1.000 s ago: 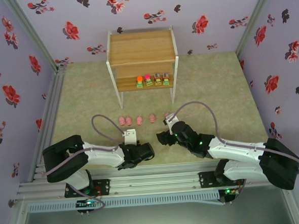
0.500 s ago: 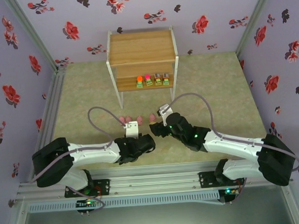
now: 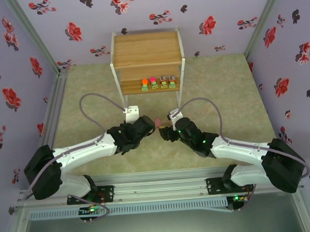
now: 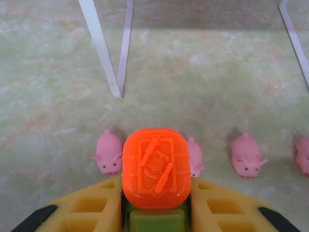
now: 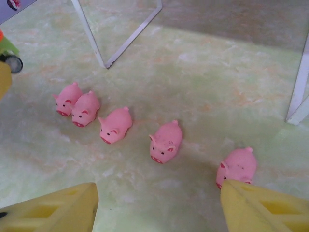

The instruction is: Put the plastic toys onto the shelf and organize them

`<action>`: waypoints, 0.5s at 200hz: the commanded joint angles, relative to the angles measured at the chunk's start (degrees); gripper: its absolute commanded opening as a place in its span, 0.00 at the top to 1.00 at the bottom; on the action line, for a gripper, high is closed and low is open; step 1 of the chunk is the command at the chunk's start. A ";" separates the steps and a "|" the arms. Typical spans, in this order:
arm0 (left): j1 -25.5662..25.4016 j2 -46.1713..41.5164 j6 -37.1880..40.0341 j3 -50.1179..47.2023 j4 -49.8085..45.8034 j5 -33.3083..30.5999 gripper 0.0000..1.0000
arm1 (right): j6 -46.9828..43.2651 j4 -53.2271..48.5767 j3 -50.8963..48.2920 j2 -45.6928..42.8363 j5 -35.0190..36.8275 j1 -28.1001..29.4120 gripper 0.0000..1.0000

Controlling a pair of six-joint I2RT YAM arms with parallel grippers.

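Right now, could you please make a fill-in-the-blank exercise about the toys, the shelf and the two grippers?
The left gripper is shut on a blocky toy whose top is ____.
The right gripper, near the pink pigs, is ____.
____ pink pigs lie on the table.
Four blocky toys stand on the ____ tier of the shelf.
Missing words: orange; open; five; lower.

- Top external: fixed, high behind arm bases; looks down and forward over whole pale green marbled surface to two-tier light-brown wooden shelf at far side.
- Left wrist: low, close to surface, facing shelf past own yellow fingers.
- Right wrist: close, angled down and forward.
- Overlap: both wrist views share row of small pink plastic pigs and thin white metal shelf legs.
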 commanded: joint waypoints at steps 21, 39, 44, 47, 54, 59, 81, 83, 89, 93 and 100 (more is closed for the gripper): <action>4.68 1.84 9.08 7.24 -0.76 2.27 0.71 | 1.41 1.15 -0.02 -0.06 0.57 -0.69 0.44; 6.47 3.30 11.45 9.84 0.04 3.04 0.71 | 1.65 1.34 -0.02 -0.15 0.37 -0.92 0.43; 6.96 3.81 11.98 10.60 0.07 3.27 0.71 | 1.73 1.37 -0.02 -0.15 0.20 -1.00 0.43; 7.31 4.14 12.34 11.08 0.22 3.43 0.71 | 1.74 1.37 -0.02 -0.15 0.23 -1.11 0.43; 8.00 4.99 13.02 12.14 0.40 4.07 0.71 | 1.79 1.42 -0.02 -0.23 0.05 -1.17 0.43; 8.61 5.38 13.37 12.91 0.63 4.45 0.71 | 1.81 1.51 -0.11 -0.23 -0.05 -1.22 0.43; 10.49 7.85 15.20 15.80 1.78 6.02 0.71 | 1.89 1.72 -0.08 -0.06 -0.47 -1.50 0.43; 10.64 8.09 15.37 16.15 1.83 6.04 0.71 | 1.91 1.72 -0.04 -0.06 -0.44 -1.52 0.43; 11.00 8.82 15.97 17.01 2.08 6.18 0.71 | 1.91 1.72 -0.02 -0.06 -0.50 -1.56 0.43; 11.18 9.35 16.37 17.58 2.15 6.25 0.71 | 1.92 1.72 -0.02 -0.06 -0.55 -1.56 0.43; 11.66 10.20 16.72 18.56 2.20 6.51 0.71 | 1.88 1.68 0.06 0.05 -0.60 -1.59 0.43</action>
